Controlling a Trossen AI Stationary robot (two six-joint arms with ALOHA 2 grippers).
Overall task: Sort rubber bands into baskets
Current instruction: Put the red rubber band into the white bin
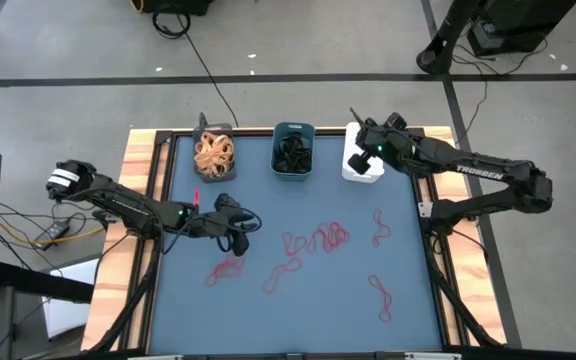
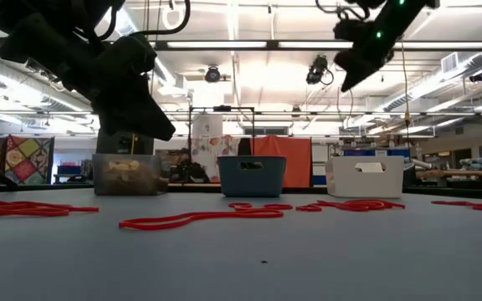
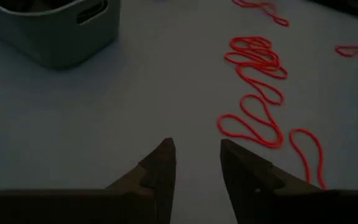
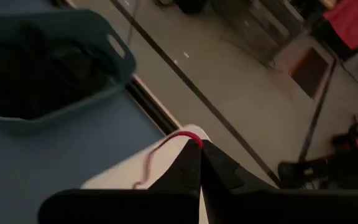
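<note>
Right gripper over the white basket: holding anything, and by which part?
Yes. The right gripper pinches a red rubber band at one end of its loop; the rest dangles over the white basket. The left gripper is open and empty.

Grey floor (image 1: 298, 40), black cables (image 1: 203, 65), ceiling strip lights (image 2: 249, 46), colourful quilt (image 2: 28, 159)

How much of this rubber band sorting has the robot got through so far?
Done: tan bands fill the dark grey basket and black ones the teal basket. In hand: the right gripper, shut on a red band, hangs over the white basket. The left gripper is open, empty, low over the table. Left: several red bands lie on the blue mat.
</note>
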